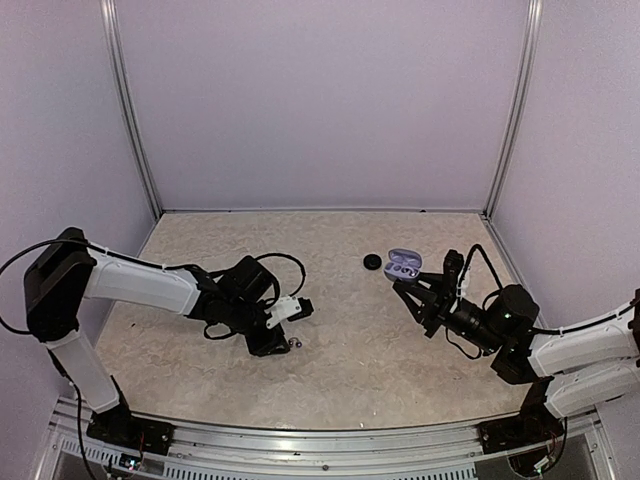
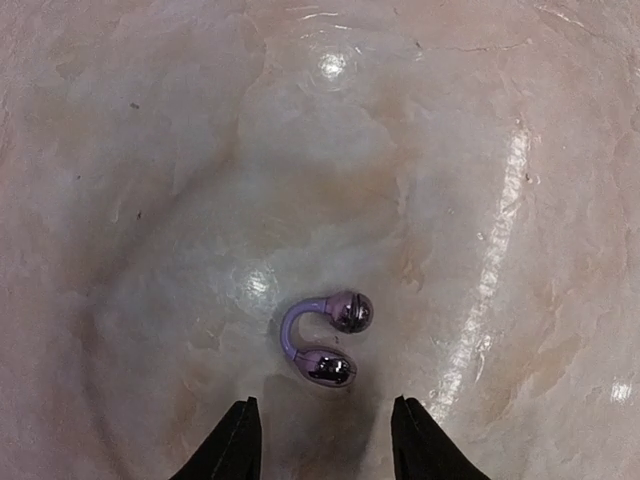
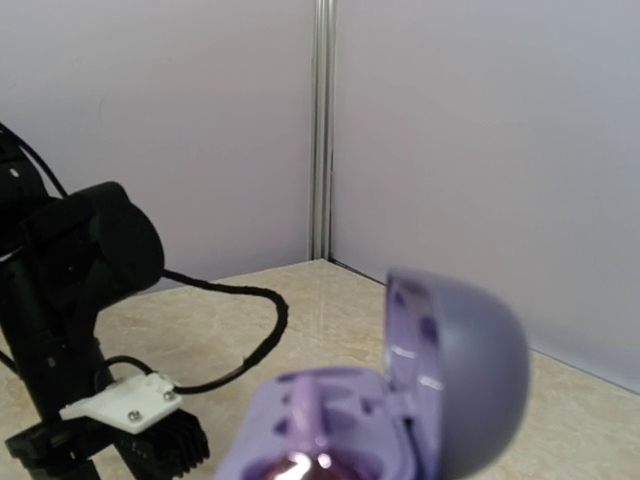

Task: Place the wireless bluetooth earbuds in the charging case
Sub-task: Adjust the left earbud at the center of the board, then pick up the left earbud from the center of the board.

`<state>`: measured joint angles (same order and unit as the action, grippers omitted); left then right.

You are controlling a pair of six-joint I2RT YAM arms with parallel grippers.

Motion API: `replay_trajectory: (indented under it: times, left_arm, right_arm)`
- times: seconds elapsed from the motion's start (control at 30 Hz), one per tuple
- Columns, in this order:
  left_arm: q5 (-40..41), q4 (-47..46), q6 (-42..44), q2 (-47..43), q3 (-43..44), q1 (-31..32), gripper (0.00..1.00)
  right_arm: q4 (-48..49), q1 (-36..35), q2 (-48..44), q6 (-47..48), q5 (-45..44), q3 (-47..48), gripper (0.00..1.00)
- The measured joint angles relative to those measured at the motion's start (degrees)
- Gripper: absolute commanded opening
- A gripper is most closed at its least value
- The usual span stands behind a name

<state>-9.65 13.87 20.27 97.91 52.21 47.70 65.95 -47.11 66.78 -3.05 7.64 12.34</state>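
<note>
The left hand [image 2: 325, 425], fingers parted and empty, hovers low over the surface [image 2: 150, 150], lined up on an earbud [image 2: 322, 340] (lilac clip, silvery ends) just ahead of its tips, apparently for pinching. The right hand [image 1: 422, 282] grips the charging case [image 3: 460, 370], its lid open, presumably so the earbud can go in.

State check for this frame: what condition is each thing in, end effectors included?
left end effector: open, gripping nothing
right end effector: shut on the charging case
charging case: lid open, held off the table
earbud: lying on the table, ungripped, just ahead of the left end effector
black puck: flat on the table, untouched
</note>
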Motion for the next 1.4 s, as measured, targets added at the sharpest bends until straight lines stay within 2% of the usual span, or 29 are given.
replay_trajectory:
  times: [0.53,0.8,0.97,1.1,1.4]
  left_arm:
    - [10.29,2.73,-2.01,6.8,7.13,0.44,0.4]
    - [11.63,1.92,-1.2,9.14,10.86,-0.44,0.39]
    - [11.54,3.45,1.25,9.16,11.15,-0.9,0.47]
    - [11.37,9.44,5.49,7.65,12.52,-0.57,0.55]
    - [10.78,22.23,14.14,8.55,23.85,4.07,0.61]
  right_arm:
    - [-0.13,0.33,-0.66,0.02,-0.28,-0.68,0.0]
    - [-0.13,0.52,-0.74,0.02,-0.37,-0.76,0.0]
    - [-0.52,0.59,-1.49,0.22,-0.39,-0.79,0.0]
    - [-0.63,0.63,-1.9,0.24,-0.39,-0.81,0.0]
    - [-1.9,0.66,-2.73,0.22,-0.42,-0.96,0.0]
